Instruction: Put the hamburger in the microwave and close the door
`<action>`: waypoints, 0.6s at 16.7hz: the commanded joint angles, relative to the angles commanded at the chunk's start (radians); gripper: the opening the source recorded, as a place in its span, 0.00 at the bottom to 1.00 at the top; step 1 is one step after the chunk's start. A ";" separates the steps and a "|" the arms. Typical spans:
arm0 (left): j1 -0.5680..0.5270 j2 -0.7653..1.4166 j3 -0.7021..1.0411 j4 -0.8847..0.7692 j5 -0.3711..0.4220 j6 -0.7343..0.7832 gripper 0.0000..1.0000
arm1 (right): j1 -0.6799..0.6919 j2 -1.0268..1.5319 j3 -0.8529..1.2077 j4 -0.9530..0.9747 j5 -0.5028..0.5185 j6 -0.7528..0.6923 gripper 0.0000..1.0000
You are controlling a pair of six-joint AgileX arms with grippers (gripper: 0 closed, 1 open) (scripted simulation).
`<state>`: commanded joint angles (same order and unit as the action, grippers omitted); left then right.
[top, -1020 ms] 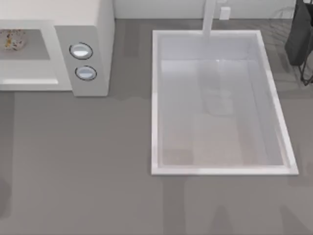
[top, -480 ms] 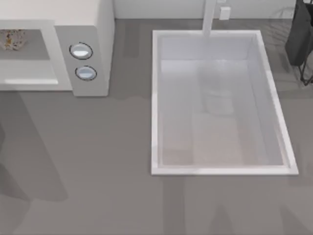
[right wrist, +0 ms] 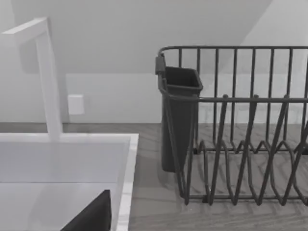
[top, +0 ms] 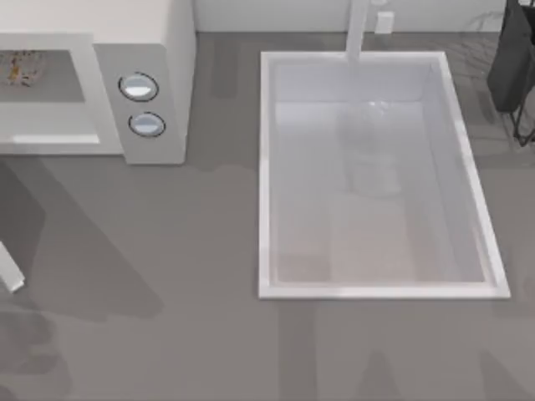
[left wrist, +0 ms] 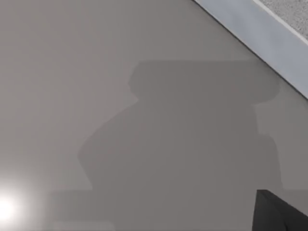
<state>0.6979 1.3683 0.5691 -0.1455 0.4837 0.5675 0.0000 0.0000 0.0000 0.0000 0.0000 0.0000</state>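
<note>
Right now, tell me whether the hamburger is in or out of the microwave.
In. The hamburger lies on the grey floor inside the microwave, behind its front frame.

White sink [top: 266, 167] w/ faucet [top: 358, 29] centre-right of frame; dark dish rack [top: 514, 58] upper right; grey desk [top: 192, 276].

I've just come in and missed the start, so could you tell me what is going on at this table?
The hamburger already sits inside the microwave, behind the sink side's left. The door hangs open at the table's left edge, its frame in the left wrist view too, so closing it remains. The dish rack stands to the right.
</note>
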 joint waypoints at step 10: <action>-0.162 -0.156 -0.129 0.046 -0.096 -0.155 0.00 | 0.000 0.000 0.000 0.000 0.000 0.000 1.00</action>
<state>0.5360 1.2126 0.4397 -0.0991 0.3881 0.4125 0.0000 0.0000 0.0000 0.0000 0.0000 0.0000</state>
